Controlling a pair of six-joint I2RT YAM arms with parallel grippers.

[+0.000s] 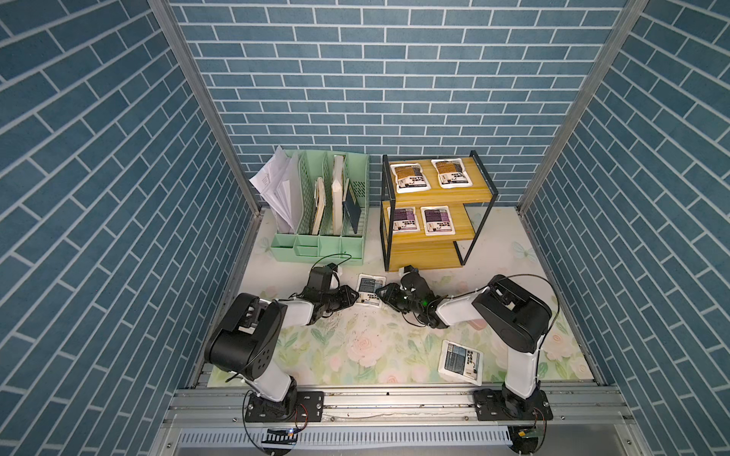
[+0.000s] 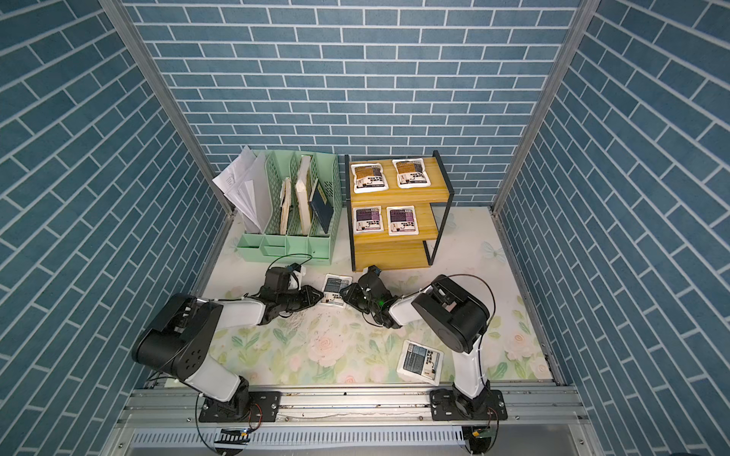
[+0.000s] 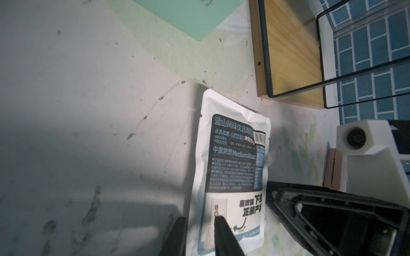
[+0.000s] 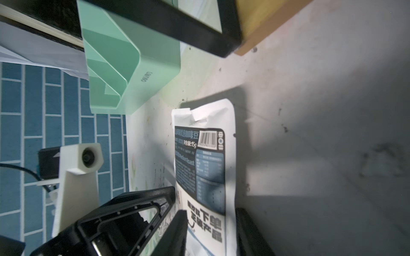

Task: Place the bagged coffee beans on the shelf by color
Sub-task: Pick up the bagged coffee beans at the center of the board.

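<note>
Shelf [image 1: 424, 252] stands far, right of centre, with a mint organizer [image 1: 316, 244] to its left. Just near of them the left gripper [image 1: 357, 297] and right gripper [image 1: 380, 294] face each other across one grey-blue pouch [image 1: 370, 286]. The right fingers [image 4: 177, 226] straddle its end. The left fingers [image 3: 221, 232] stand narrow astride its edge; whether they grip, I cannot tell. The other grey-blue pouch [image 1: 462, 361] lies flat, near right. Orange-brown pouches [image 1: 411, 177] lie on the shelf's top tier, purple pouches [image 1: 437, 220] on the middle.
</note>
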